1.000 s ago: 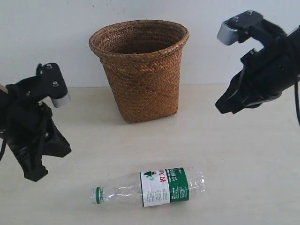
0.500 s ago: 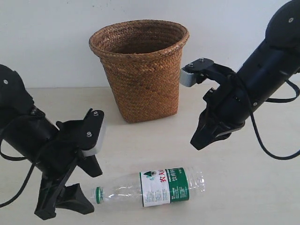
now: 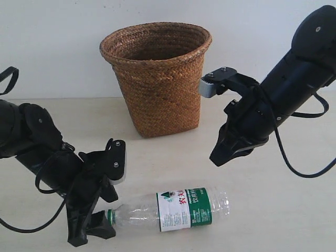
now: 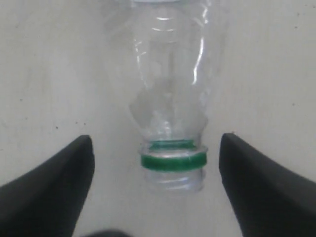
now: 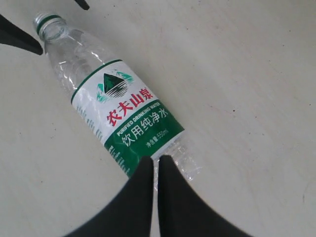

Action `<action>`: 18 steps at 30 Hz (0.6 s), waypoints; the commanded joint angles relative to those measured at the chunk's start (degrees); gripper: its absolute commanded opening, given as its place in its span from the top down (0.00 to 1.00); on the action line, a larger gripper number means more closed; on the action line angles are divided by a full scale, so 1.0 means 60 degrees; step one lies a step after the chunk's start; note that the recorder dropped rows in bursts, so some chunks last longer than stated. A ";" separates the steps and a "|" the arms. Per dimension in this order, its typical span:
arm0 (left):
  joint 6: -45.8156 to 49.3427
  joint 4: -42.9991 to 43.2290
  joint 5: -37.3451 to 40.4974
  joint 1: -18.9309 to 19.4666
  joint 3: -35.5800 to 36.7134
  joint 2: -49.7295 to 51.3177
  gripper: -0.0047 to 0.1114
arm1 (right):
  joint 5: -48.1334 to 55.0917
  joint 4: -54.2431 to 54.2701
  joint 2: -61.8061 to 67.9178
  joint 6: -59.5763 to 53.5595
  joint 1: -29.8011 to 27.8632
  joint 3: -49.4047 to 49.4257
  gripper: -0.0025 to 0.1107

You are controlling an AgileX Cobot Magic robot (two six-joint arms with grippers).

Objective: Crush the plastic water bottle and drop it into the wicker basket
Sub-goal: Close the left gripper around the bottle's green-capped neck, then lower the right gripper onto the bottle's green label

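Clear plastic water bottle (image 3: 178, 209) lies on its side on the worktop (image 3: 283, 210) before the wicker basket (image 3: 157, 79); left tool (image 3: 92, 235) low at its neck, right tool (image 3: 220, 156) hovering above. Left wrist: fingers (image 4: 49, 192) spread wide, flanking the neck, gripping nothing. Right wrist: fingers (image 5: 133, 197) all but closed, empty, over the label's edge.

1 plastic water bottle (image 3: 178, 209); 1 wicker basket (image 3: 157, 79) behind it; 2 grippers flanking bottle: left gripper (image 3: 93, 234), right gripper (image 3: 218, 159).

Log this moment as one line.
bottle: on its side on table | left gripper: open, either side of bottle neck, not touching | right gripper: shut, raised near bottle base | basket: upright, no bottle inside
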 commanded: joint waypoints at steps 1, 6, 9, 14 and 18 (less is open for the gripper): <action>-0.0015 -0.0266 -0.0398 -0.0057 -0.0036 0.0219 0.38 | -0.0073 0.0076 -0.0007 -0.0088 0.0021 -0.0044 0.98; 0.0162 -0.0576 -0.0580 -0.0057 -0.0036 0.0307 0.40 | -0.0091 0.0076 -0.0007 -0.0088 0.0021 -0.0044 0.98; 0.0162 -0.0590 -0.0732 -0.0057 -0.0036 0.0307 0.44 | -0.0091 0.0076 -0.0007 -0.0088 0.0021 -0.0044 0.98; 0.0649 -0.0590 -0.0468 -0.0057 -0.0036 0.0307 0.66 | -0.0092 0.0113 -0.0007 -0.0088 0.0021 -0.0044 0.98; 0.0766 -0.0590 -0.0269 -0.0057 -0.0036 0.0307 0.85 | -0.0109 0.0416 -0.0007 -0.0088 0.0021 -0.0044 0.98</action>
